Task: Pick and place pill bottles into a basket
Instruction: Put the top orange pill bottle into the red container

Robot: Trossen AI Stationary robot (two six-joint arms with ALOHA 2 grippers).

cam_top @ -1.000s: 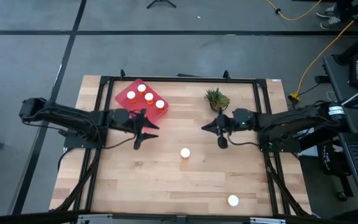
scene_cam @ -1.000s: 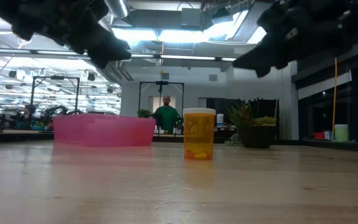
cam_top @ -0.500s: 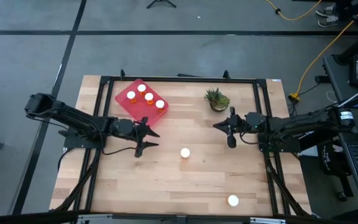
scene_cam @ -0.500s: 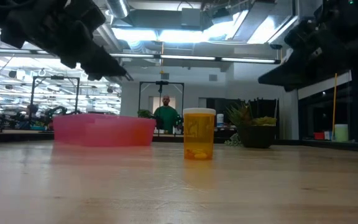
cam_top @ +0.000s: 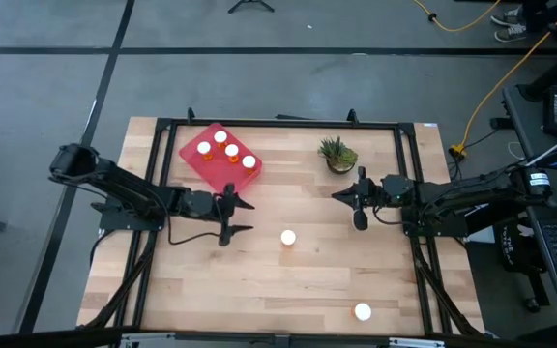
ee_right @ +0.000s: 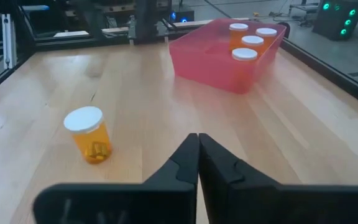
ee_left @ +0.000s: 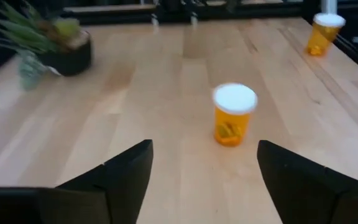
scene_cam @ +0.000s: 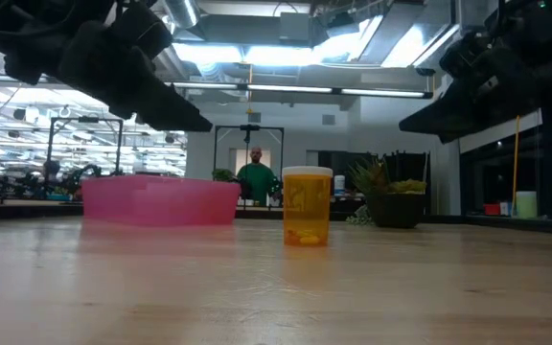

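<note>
high: overhead | low: table-level | wrists: forward, sharing centre bottle

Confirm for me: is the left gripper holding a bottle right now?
No. The left gripper is open and empty, with the nearest bottle standing on the table ahead of it.

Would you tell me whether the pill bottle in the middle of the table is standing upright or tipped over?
Upright. The pill bottle stands on its base with its white cap on top in the low view, and the left wrist view shows the same.
</note>
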